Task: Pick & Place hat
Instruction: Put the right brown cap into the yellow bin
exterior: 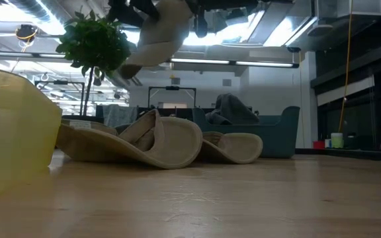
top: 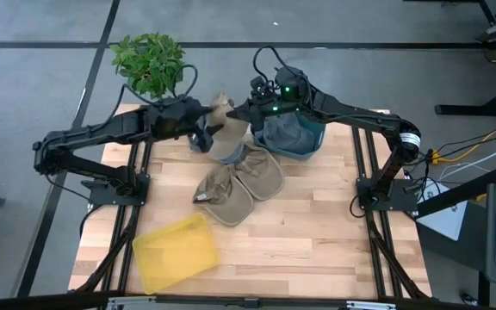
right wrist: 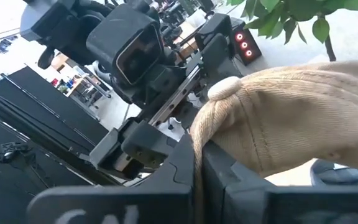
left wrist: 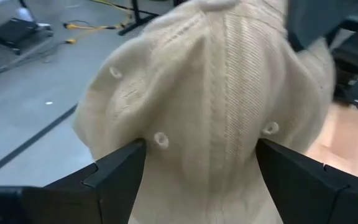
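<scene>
Hat, a cream cloth cap, hangs in mid-air at upper centre of the high view, above the table's far edge, with the left gripper open around it and only the right gripper clamped on its fabric. Soft, light and floppy by the look, it seems best pinched at crown or brim.
</scene>
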Action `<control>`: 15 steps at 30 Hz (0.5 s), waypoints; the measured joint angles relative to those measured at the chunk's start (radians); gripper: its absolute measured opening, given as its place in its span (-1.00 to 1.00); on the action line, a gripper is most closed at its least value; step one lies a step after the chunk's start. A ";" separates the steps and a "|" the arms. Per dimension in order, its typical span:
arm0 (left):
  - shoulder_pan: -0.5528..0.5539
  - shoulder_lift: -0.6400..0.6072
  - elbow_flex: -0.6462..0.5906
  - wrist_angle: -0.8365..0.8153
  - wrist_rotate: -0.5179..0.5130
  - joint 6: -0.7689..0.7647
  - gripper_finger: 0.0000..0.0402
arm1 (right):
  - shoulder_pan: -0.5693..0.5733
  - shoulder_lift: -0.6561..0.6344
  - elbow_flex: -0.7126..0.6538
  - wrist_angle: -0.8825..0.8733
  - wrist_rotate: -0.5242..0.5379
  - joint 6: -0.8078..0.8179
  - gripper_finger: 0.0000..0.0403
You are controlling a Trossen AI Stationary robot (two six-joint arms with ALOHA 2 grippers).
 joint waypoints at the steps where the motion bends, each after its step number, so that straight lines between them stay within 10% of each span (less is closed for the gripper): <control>1: 0.001 0.003 0.000 0.009 -0.012 0.002 0.51 | 0.000 0.000 0.000 0.000 0.000 0.000 -0.96; 15: 0.001 0.046 0.000 0.222 0.079 0.158 0.52 | 0.000 0.000 0.000 0.059 -0.004 0.003 -0.96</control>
